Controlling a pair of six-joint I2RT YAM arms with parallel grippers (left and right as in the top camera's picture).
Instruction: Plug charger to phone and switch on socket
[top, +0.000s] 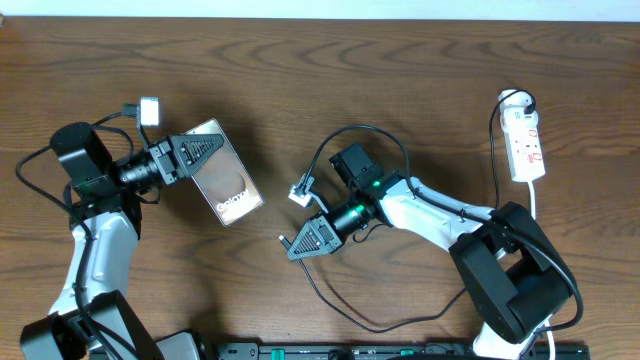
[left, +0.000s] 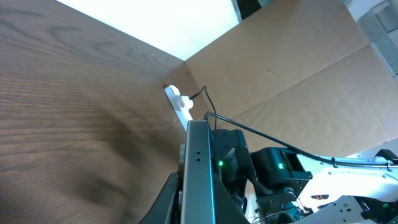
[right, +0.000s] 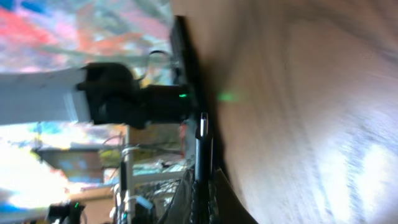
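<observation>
My left gripper (top: 196, 152) is shut on one end of the phone (top: 228, 187), a brownish glossy slab with white lettering, held tilted over the table's left half. In the left wrist view the phone (left: 199, 168) shows edge-on between the jaws (left: 200, 208). My right gripper (top: 303, 241) is shut on the charger (top: 284, 240); its plug tip points left, and the thin black cable (top: 372, 325) trails down and right. In the right wrist view the plug (right: 203, 134) sticks up from the jaws (right: 202, 199). The white socket (top: 525, 140) with red marks lies at the far right, and also shows in the left wrist view (left: 179, 103).
A small white camera is mounted on the right wrist, and another white block (top: 150, 108) sits above the left arm. The socket's white cord (top: 533, 200) runs down the right side. A black rail (top: 400, 350) lies along the front edge.
</observation>
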